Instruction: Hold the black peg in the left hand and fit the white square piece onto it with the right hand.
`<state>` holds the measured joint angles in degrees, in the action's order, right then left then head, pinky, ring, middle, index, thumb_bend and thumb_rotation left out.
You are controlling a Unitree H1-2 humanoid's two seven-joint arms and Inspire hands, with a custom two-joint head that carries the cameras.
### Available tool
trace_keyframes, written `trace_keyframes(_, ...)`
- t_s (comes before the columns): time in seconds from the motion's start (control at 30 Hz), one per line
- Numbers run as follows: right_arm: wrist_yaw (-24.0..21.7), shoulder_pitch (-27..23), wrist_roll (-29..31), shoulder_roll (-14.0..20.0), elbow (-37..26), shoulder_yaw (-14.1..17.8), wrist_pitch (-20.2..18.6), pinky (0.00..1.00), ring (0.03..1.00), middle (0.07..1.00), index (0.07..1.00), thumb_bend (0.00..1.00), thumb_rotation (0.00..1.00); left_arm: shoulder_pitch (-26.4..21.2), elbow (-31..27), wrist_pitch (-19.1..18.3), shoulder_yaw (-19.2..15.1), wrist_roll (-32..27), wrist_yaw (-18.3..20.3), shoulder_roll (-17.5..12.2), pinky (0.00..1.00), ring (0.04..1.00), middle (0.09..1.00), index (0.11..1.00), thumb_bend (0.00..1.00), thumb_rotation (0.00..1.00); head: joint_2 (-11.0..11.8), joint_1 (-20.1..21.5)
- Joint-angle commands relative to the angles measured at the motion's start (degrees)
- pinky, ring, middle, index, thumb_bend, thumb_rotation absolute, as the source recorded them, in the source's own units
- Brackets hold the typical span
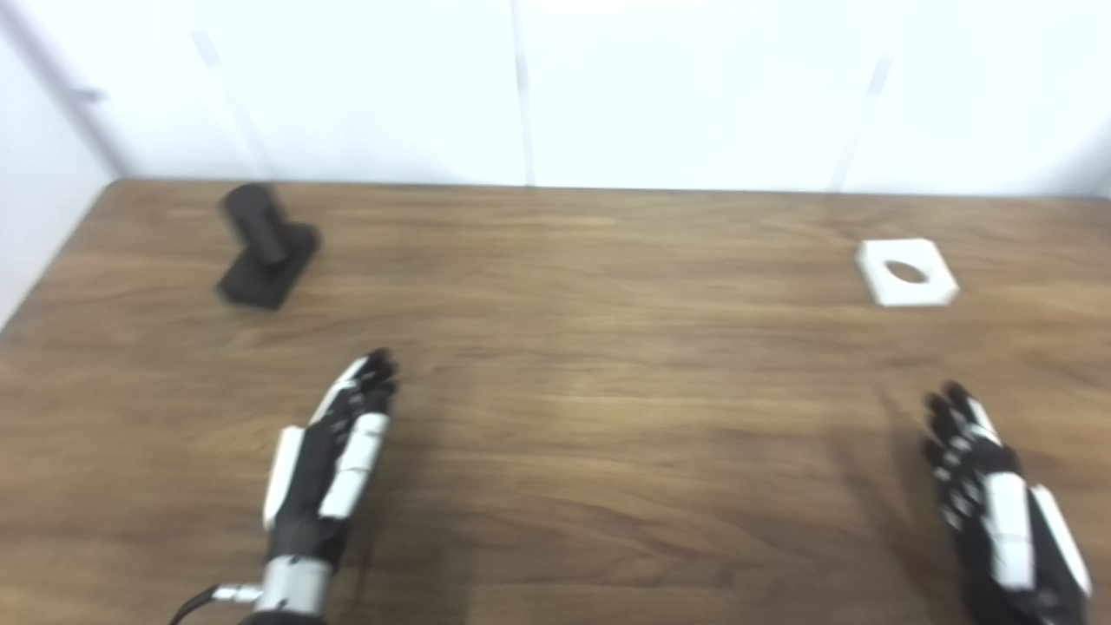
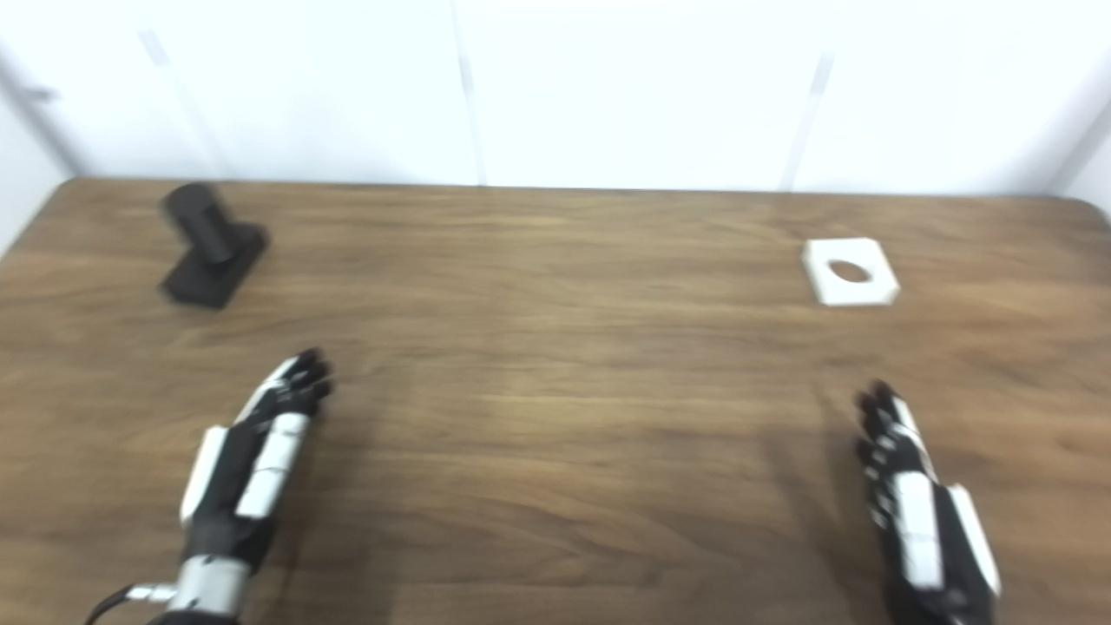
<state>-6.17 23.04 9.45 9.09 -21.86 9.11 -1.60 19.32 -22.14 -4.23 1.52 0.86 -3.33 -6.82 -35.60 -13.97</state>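
Observation:
The black peg (image 1: 265, 246), a short cylinder on a rectangular black base, stands on the wooden table (image 1: 555, 391) at the far left. The white square piece (image 1: 906, 272) with a round hole lies flat at the far right. My left hand (image 1: 334, 456) hovers near the front left, well short of the peg, fingers stretched forward and holding nothing. My right hand (image 1: 998, 503) is at the front right, below the white piece, fingers extended and empty. The picture is blurred.
A white wall (image 1: 555, 87) runs behind the table's far edge. The table's left edge slants in at the picture's left side. Bare wood lies between the two hands and between the peg and the white piece.

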Motion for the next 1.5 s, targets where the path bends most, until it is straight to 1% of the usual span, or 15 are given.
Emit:
trace_keyframes(0.0, -0.6, -0.4, 1.0, 1.1, -0.2, 0.8, 2.7, 1.00, 1.000, 0.983, 0.997, 0.55, 1.00, 1.1, -0.3, 2.1, 0.8, 1.9, -1.3, 4.1, 0.90, 0.870, 0.886, 0.891, 0.52, 0.76, 0.5, -0.8)
trace_keyframes(0.17, -1.7, -0.9, 4.5, 1.2, 2.4, 1.4, 4.6, 1.00, 1.000, 0.992, 0.998, 0.61, 1.00, 1.0, 1.8, 3.9, 2.7, 3.4, -2.1, 4.1, 0.88, 0.868, 0.886, 0.883, 0.48, 0.71, 4.5, -5.8)
trace_keyframes(0.23, -2.1, -1.3, 5.8, 1.2, 3.8, 1.7, 5.8, 1.00, 0.990, 0.964, 0.961, 0.63, 1.00, 1.1, 2.7, 4.7, 3.4, 3.7, -2.0, 3.8, 0.90, 0.886, 0.900, 0.894, 0.48, 0.72, 5.6, -6.9)
trace_keyframes(0.37, -2.3, -2.0, 6.0, 1.6, 6.1, 1.6, 7.6, 1.00, 0.974, 0.949, 0.942, 0.61, 1.00, 0.8, 4.6, 6.3, 4.3, 4.1, -2.3, 3.7, 0.92, 0.896, 0.910, 0.901, 0.49, 0.71, 7.6, -9.1)
trace_keyframes(0.67, -2.3, -2.5, 6.1, 2.0, 8.2, 1.5, 9.1, 1.00, 1.000, 0.957, 0.931, 0.64, 1.00, 0.5, 6.2, 7.7, 5.2, 5.5, -3.7, 4.2, 0.90, 0.904, 0.908, 0.896, 0.50, 0.68, 8.4, -9.5)
trace_keyframes(0.77, -2.5, -2.5, 5.8, 1.9, 8.8, 1.4, 9.7, 1.00, 1.000, 0.956, 0.938, 0.61, 1.00, 0.5, 6.5, 8.3, 5.3, 5.5, -3.9, 4.0, 0.91, 0.912, 0.915, 0.902, 0.50, 0.68, 8.4, -9.2)
trace_keyframes(0.87, -2.5, -2.5, 5.6, 1.9, 9.0, 1.2, 10.0, 1.00, 1.000, 0.960, 0.942, 0.62, 1.00, 0.7, 6.4, 8.9, 5.2, 5.9, -4.5, 3.9, 0.91, 0.917, 0.922, 0.907, 0.49, 0.66, 8.5, -8.6)
trace_keyframes(0.93, -2.4, -2.5, 5.2, 1.7, 9.2, 1.2, 10.3, 1.00, 1.000, 0.956, 0.943, 0.63, 1.00, 0.7, 6.0, 9.3, 4.9, 6.3, -5.2, 4.0, 0.90, 0.914, 0.922, 0.911, 0.45, 0.59, 8.6, -8.3)
trace_keyframes(1.03, -2.7, -2.6, 6.0, 1.6, 9.8, 1.2, 11.0, 1.00, 0.991, 0.952, 0.941, 0.60, 1.00, 0.7, 3.9, 8.6, 4.0, 9.9, -7.1, 3.9, 0.89, 0.911, 0.919, 0.905, 0.46, 0.50, 8.7, -7.6)
trace_keyframes(1.13, -2.6, -2.7, 5.9, 1.5, 9.7, 1.0, 10.9, 1.00, 0.994, 0.952, 0.935, 0.60, 1.00, -0.3, 1.6, 8.8, 2.3, 14.0, -8.9, 3.3, 0.87, 0.916, 0.924, 0.907, 0.48, 0.33, 8.7, -7.2)
trace_keyframes(1.23, -2.7, -2.7, 5.8, 1.5, 9.7, 0.8, 10.8, 1.00, 1.000, 0.959, 0.944, 0.59, 1.00, -1.9, -0.4, 6.7, -0.1, 18.4, -10.8, 3.1, 0.85, 0.901, 0.910, 0.891, 0.56, 0.28, 8.6, -6.5)
trace_keyframes(1.27, -2.6, -2.7, 5.5, 1.5, 9.6, 0.8, 10.8, 1.00, 1.000, 0.960, 0.945, 0.59, 1.00, -2.7, -1.5, 4.8, -1.2, 19.8, -11.3, 3.1, 0.85, 0.895, 0.905, 0.886, 0.58, 0.26, 8.6, -6.5)
trace_keyframes(1.33, -2.4, -2.6, 5.2, 1.4, 9.4, 0.8, 10.7, 1.00, 1.000, 0.958, 0.945, 0.59, 1.00, -3.7, -3.1, 1.8, -2.6, 22.0, -11.7, 3.1, 0.90, 0.909, 0.903, 0.880, 0.64, 0.27, 8.2, -6.0)
trace_keyframes(1.4, -2.3, -2.6, 5.4, 1.3, 9.3, 0.8, 10.4, 1.00, 1.000, 0.957, 0.941, 0.60, 1.00, -5.3, -4.4, -1.4, -3.7, 28.9, -12.7, 2.0, 0.91, 0.917, 0.907, 0.878, 0.68, 0.31, 8.2, -6.0)
trace_keyframes(1.47, -2.2, -2.6, 5.3, 1.2, 9.3, 0.8, 10.2, 1.00, 1.000, 0.958, 0.932, 0.61, 1.00, -7.2, -5.0, -4.9, -5.0, 37.1, -14.0, 0.7, 0.83, 0.866, 0.876, 0.845, 0.75, 0.37, 8.0, -5.7)
